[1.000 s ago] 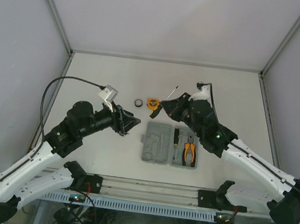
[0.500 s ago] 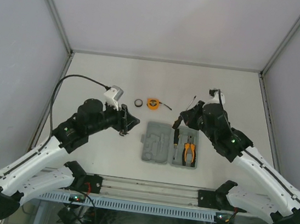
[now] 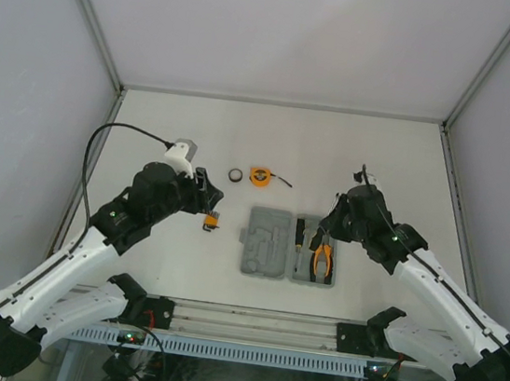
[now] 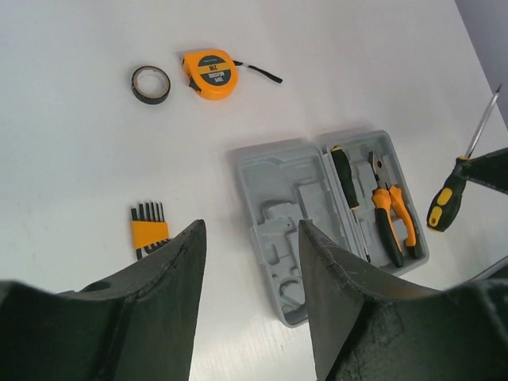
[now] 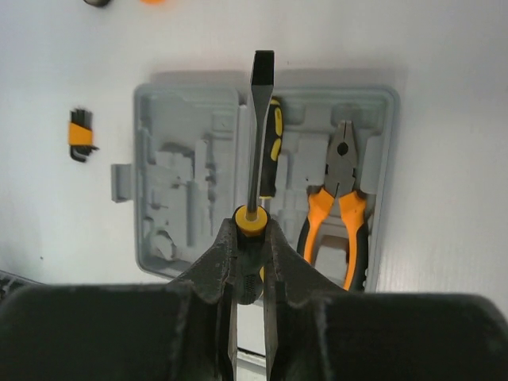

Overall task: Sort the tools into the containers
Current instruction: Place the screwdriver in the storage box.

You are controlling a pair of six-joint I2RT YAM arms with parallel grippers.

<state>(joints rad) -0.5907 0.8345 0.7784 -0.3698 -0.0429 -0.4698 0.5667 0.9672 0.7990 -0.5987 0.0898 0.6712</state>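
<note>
The grey tool case (image 3: pixel 265 245) lies open. Its right half holds the orange-handled pliers (image 3: pixel 323 260) and a black-and-yellow screwdriver (image 3: pixel 299 233). My right gripper (image 5: pixel 252 230) is shut on the handle of a second screwdriver (image 5: pixel 254 119), whose flat blade points out over the middle of the case (image 5: pixel 186 175). That screwdriver (image 4: pixel 443 205) hangs in the air to the right of the case in the left wrist view. My left gripper (image 4: pixel 250 230) is open and empty above the table, left of the case. The orange hex-key set (image 3: pixel 210 223) lies just below it.
A small black ring (image 3: pixel 235 176) and the round orange tape measure (image 3: pixel 258 176) lie on the table behind the case. The left half of the case (image 4: pixel 274 214) shows only moulded recesses. Walls bound the table at the back and on both sides.
The right arm carried the screwdriver from beside the tape measure forward to over the case. The left arm drew back to the left, uncovering the hex-key set.
</note>
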